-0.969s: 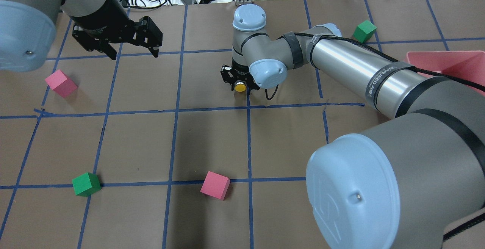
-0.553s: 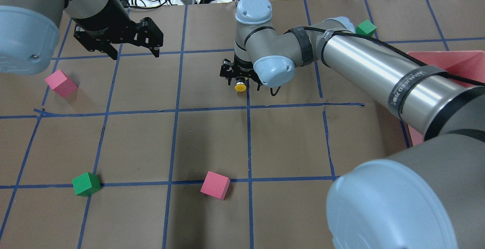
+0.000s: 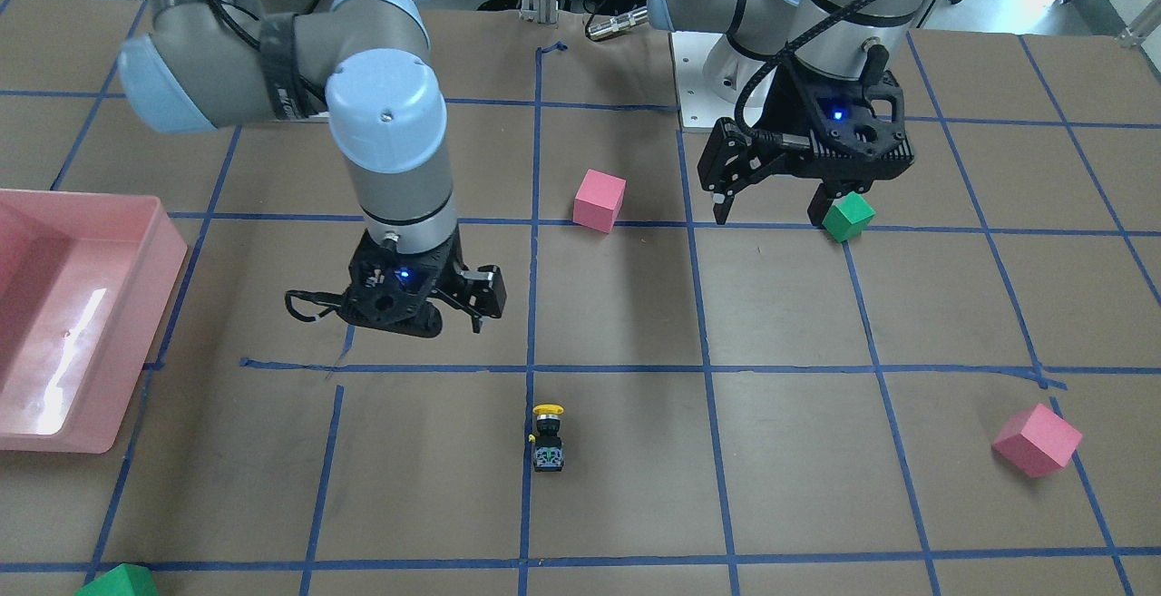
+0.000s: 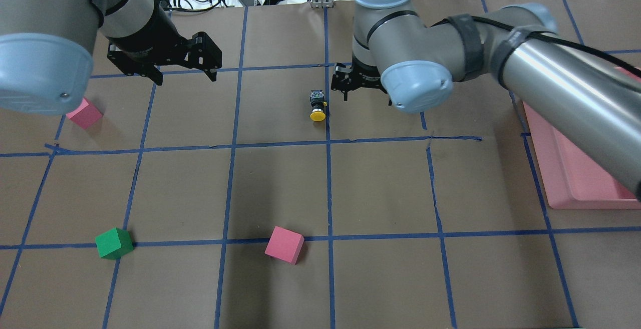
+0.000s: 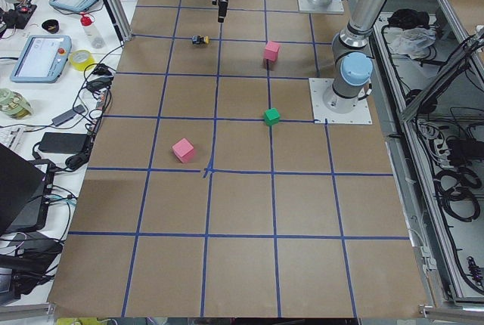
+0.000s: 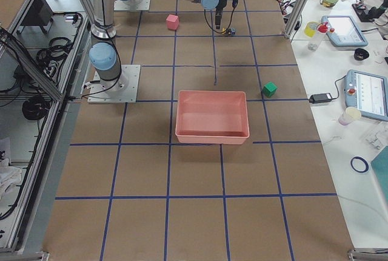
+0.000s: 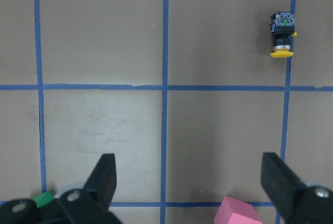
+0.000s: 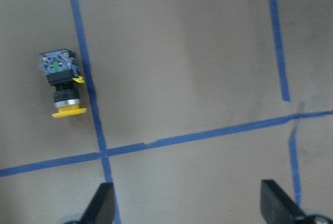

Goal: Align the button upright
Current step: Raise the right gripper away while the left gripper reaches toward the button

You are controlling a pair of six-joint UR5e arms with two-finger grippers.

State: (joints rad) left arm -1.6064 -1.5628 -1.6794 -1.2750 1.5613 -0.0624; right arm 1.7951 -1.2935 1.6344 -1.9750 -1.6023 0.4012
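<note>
the right claw (image 8: 190, 208) hangs above the surface (image 8: 197, 52), fingers spread wide with nothing between them. the button (image 8: 62, 86) lies on its side out past one finger, clear of the claw, yellow cap pointing toward the robot, its body just beside a blue tape line (image 8: 98, 125). the left claw (image 7: 190, 182) is likewise spread apart and empty, well away from the button, with a green cube (image 3: 848, 215) near one finger.

Yellow-capped black push-button (image 5: 200, 39), seen from the left side, is too small to judge, possibly tipped over. Green cube (image 3: 118, 582) cut off at front view's bottom edge.
</note>
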